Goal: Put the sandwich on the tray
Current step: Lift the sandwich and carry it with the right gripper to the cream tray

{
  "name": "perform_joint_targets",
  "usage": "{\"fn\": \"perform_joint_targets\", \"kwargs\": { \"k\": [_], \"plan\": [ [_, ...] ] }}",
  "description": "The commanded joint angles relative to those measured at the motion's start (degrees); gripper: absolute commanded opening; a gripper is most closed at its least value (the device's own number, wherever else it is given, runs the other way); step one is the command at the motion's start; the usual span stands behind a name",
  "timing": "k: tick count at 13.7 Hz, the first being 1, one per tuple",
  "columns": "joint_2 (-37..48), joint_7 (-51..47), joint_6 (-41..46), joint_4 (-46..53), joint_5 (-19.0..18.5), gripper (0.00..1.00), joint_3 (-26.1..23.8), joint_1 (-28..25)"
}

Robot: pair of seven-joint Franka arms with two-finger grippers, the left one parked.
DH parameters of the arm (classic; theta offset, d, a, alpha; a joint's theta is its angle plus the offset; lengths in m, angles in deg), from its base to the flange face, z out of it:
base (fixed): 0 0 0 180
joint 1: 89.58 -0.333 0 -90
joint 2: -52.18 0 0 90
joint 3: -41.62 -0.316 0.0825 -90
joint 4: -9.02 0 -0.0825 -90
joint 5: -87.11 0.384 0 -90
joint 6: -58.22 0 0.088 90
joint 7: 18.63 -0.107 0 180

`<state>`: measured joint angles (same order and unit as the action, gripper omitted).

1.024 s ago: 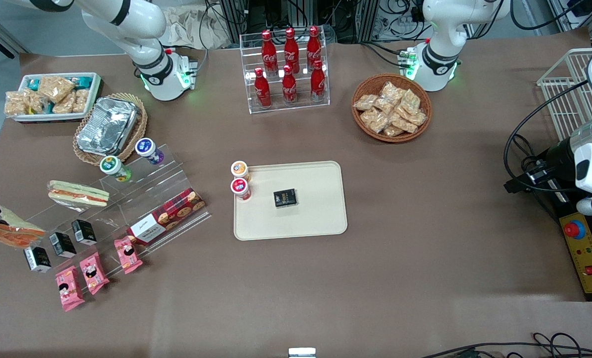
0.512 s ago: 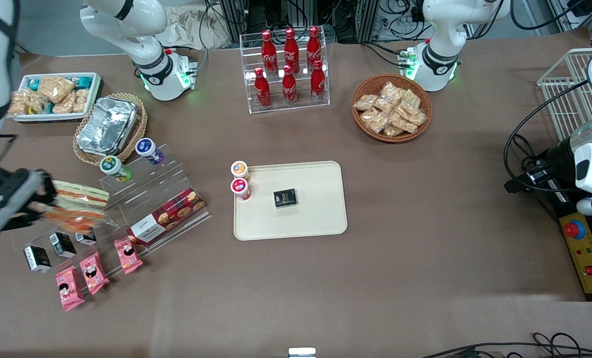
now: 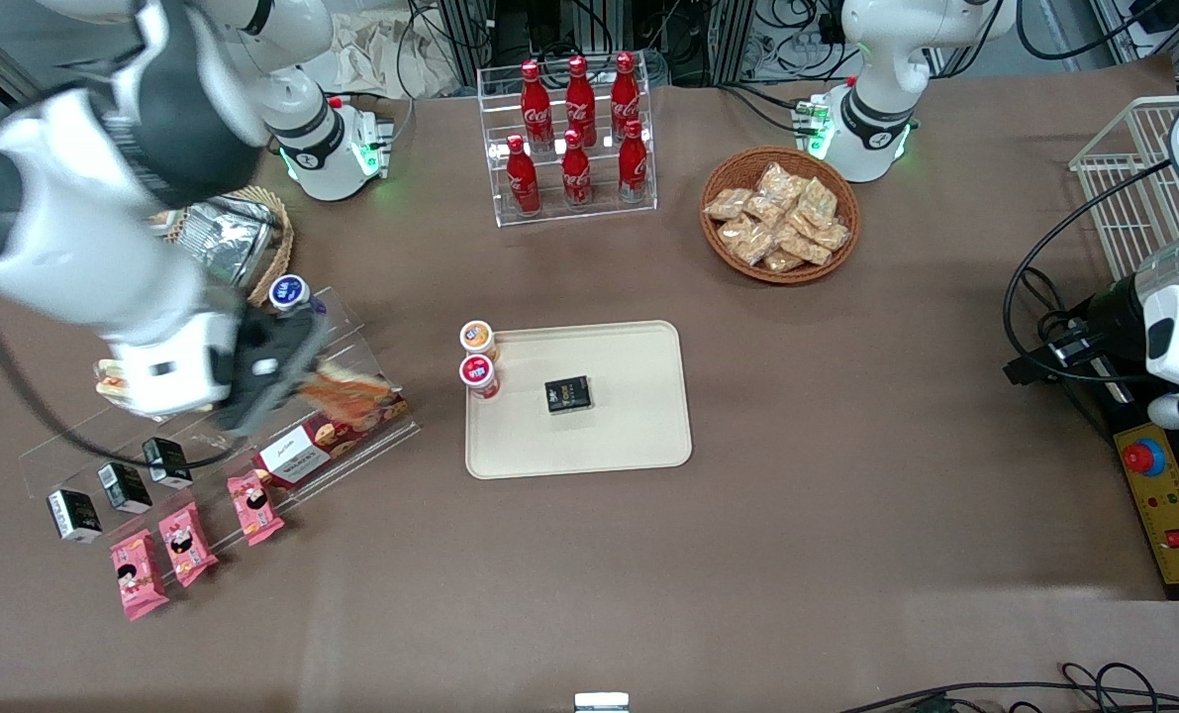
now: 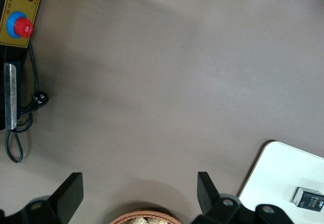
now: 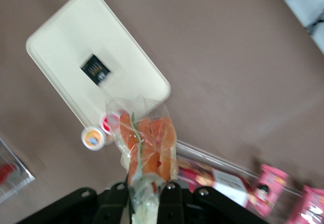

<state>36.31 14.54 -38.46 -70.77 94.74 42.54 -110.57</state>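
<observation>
My gripper (image 3: pixel 287 371) is shut on the sandwich (image 3: pixel 346 396), a wedge in clear wrap with orange-red filling. It holds the sandwich in the air above the clear acrylic display step, over the cookie box (image 3: pixel 332 436). In the right wrist view the sandwich (image 5: pixel 147 143) sticks out from between the two black fingers (image 5: pixel 117 196), and my gripper (image 5: pixel 146 196) pinches its wrapped end. The cream tray (image 3: pixel 629 436) lies flat at the table's middle, toward the parked arm from my gripper. It also shows in the right wrist view (image 5: pixel 66 36). A small black box (image 3: pixel 568 393) lies on the tray.
Two small round-lidded cups (image 3: pixel 478 356) stand at the tray's edge nearest my gripper. The longer flat sandwich (image 3: pixel 106 376) is mostly hidden under my arm. Pink snack packets (image 3: pixel 188 540) and black boxes (image 3: pixel 119 485) lie nearer the camera. A rack of cola bottles (image 3: pixel 574 139) and a snack basket (image 3: pixel 779 213) stand farther back.
My arm has swung from the working arm's end of the table toward the tray, carrying the sandwich off the display step and over the cookie box. It now covers the foil container and snack tray.
</observation>
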Motion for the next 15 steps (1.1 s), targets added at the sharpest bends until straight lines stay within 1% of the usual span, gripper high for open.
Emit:
{"fn": "perform_joint_targets", "kwargs": {
  "k": [1, 3, 4, 5, 6, 9, 10, 11, 13, 15],
  "plan": [
    [-3.37, -4.68, -4.91, 0.33, 0.02, 0.0, 0.4, -4.31],
    [-6.44, -4.61, -10.95, 0.25, -0.59, 0.0, 0.4, -7.82],
    [-7.93, -4.43, -14.56, 0.16, -1.99, 0.0, 0.4, -9.15],
    [-9.34, -4.34, -17.98, -0.02, -4.52, 0.0, 0.4, -11.42],
    [-10.92, -4.34, -20.28, -0.02, -6.2, 0.0, 0.4, -13.1],
    [-14.79, -3.99, -29.5, -2.99, -10.68, 0.03, 0.4, -16.18],
    [-15.67, -3.9, -32.58, -4.66, -11.31, 0.03, 0.4, -16.8],
    [-16.64, -3.55, -35.57, -5.98, -11.32, 0.03, 0.4, -16.81],
    [-19.88, 0.38, -41.46, -7.05, -11.4, 0.03, 0.32, -16.81],
    [-21.74, 0.84, -45.68, -8.45, -11.4, 0.03, 0.32, -17.24]
  ]
}}
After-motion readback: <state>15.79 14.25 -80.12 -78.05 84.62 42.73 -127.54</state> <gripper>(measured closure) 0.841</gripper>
